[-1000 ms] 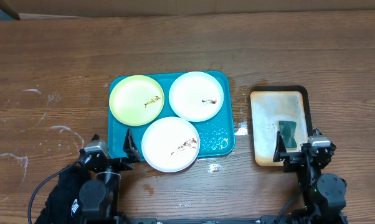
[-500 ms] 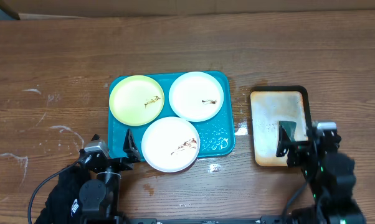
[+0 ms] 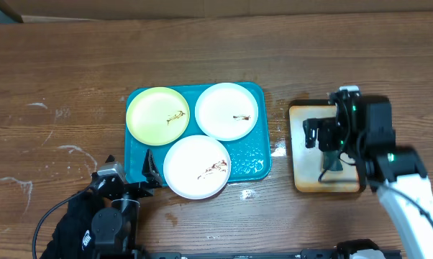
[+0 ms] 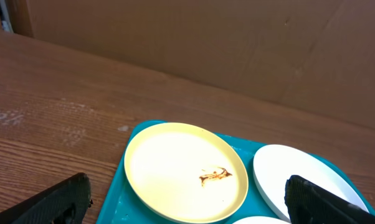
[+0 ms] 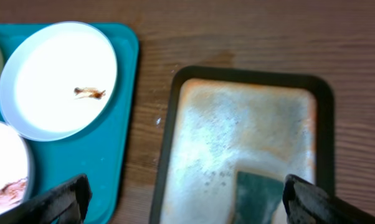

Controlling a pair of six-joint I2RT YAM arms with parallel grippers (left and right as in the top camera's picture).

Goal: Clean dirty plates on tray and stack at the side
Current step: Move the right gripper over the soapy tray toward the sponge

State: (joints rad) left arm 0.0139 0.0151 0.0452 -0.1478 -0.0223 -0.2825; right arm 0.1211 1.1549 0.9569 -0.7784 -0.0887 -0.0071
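Teal tray (image 3: 256,162) holds three smeared plates: yellow-green plate (image 3: 157,116) far left, white plate (image 3: 226,110) far right, second white plate (image 3: 197,166) near. Right fingers (image 5: 312,199) spread wide over cream tray (image 5: 237,118), likely lining up for green sponge (image 5: 262,193). Left fingers (image 4: 56,199) wide, parked at tray's near-left corner.

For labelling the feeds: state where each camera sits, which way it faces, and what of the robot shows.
Overhead: above the table, facing straight down on the teal tray, three plates, cream tray, left arm and right arm.
Left wrist: low, facing forward over the yellow-green plate; left fingers in the bottom corners.
Right wrist: above the cream tray, facing down at the sponge; right fingers in the corners.
Shared: overhead and right wrist both show the sponge.
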